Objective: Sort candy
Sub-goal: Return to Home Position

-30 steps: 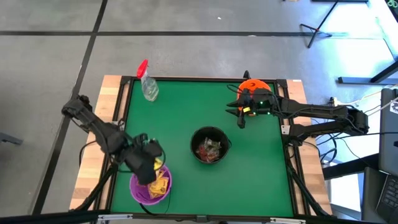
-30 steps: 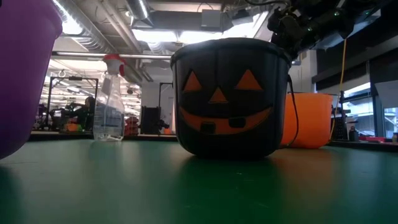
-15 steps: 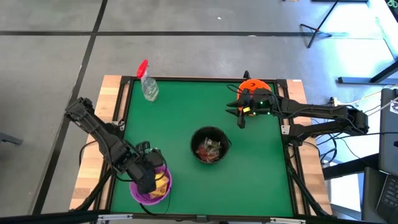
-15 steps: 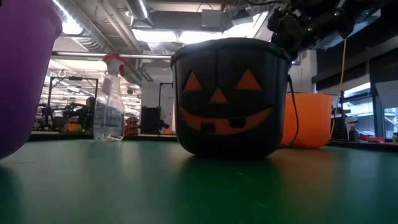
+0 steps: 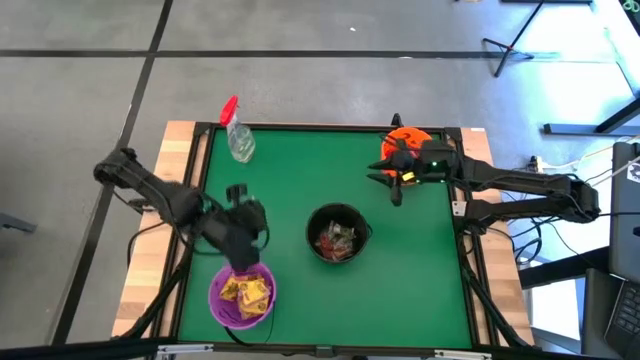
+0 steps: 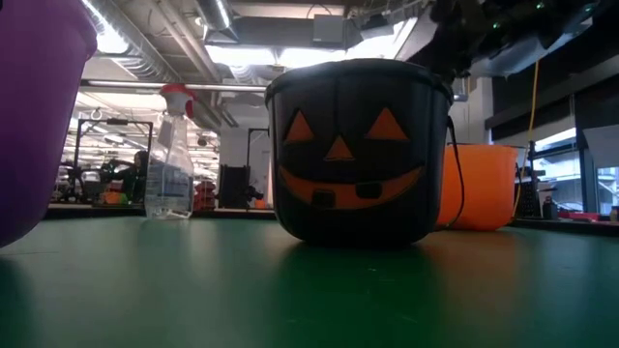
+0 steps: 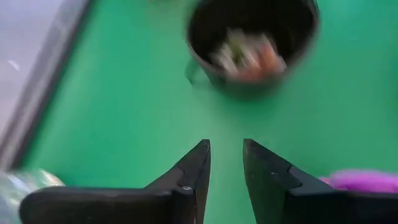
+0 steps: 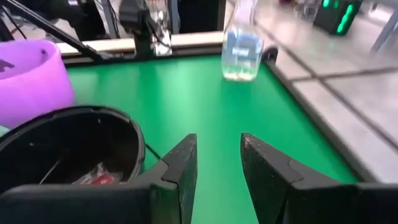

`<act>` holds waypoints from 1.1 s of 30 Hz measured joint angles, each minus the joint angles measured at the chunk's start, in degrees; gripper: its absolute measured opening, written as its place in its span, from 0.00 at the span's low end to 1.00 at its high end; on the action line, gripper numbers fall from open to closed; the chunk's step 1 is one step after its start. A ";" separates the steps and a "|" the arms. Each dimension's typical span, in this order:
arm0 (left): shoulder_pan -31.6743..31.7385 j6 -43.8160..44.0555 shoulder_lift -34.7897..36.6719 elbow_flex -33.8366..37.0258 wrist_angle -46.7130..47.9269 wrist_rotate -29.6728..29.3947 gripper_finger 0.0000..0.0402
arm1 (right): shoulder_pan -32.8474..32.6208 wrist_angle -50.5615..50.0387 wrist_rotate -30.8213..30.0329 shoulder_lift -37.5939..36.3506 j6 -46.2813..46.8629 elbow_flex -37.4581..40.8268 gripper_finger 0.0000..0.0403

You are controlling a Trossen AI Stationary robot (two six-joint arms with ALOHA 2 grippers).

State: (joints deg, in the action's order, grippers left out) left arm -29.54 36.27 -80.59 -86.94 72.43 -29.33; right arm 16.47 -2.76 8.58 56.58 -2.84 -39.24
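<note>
Here, yellow candy [image 5: 246,292] heaped, axes mixed

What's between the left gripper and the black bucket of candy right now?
Only bare green mat. The left wrist view shows the left gripper, fingers open, pointing at the black bucket with nothing between.

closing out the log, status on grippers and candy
Left gripper open, empty, near purple bucket. Right gripper open, empty, by orange bucket. Yellow candy in purple bucket; other candy in black bucket. Spray bottle at far corner.
</note>
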 joint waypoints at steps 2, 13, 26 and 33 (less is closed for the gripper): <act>1.95 -4.36 2.26 0.00 -2.49 -3.52 0.19 | 0.00 0.28 0.02 -1.67 -1.49 0.00 0.30; 12.75 -27.85 14.78 12.34 -28.92 2.37 0.09 | 0.00 -2.14 0.04 -7.49 -5.41 0.00 0.30; 19.80 -30.89 30.04 28.01 -43.65 8.04 0.00 | 0.07 -0.02 -2.76 -20.10 -4.42 8.22 0.30; 19.78 -33.09 36.04 37.86 -52.73 8.04 0.00 | 0.07 0.20 -2.91 -28.76 -4.28 13.00 0.30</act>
State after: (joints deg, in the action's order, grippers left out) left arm -9.76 3.18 -44.54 -49.07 19.71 -21.29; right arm 16.53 -2.56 5.68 27.82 -7.11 -26.24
